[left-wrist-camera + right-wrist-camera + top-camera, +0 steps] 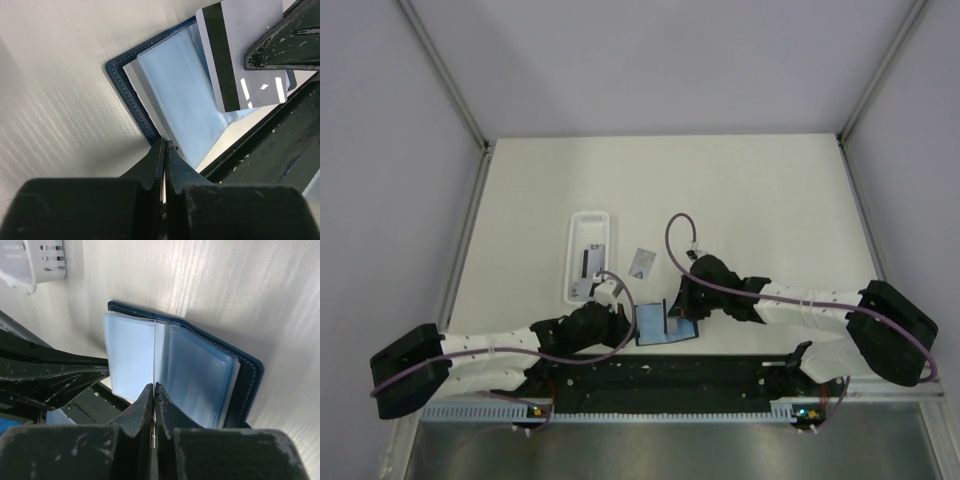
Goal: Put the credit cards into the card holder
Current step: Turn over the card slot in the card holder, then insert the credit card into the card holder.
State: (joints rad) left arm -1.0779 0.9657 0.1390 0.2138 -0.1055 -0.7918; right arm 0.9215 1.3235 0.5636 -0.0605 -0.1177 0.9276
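The card holder (660, 325) is laid open on the table (750, 200), its pale blue sleeves turned upward inside the navy cover. The right pincer (154, 387) is set just above the holder's middle, its jaws pressed tight on a grey card (245, 55), which is held on edge over the sleeves. The card's black stripe is turned toward the holder's left half. Whether its lower edge has entered a sleeve cannot be told. The left pincer (164, 147) is placed at the holder's left edge, jaws closed together there, and a thin pale layer of the holder is seen pinched between them. A second card (642, 262) is left flat just beyond the holder. A white tray (588, 215) is stood beyond the holder and to its left.
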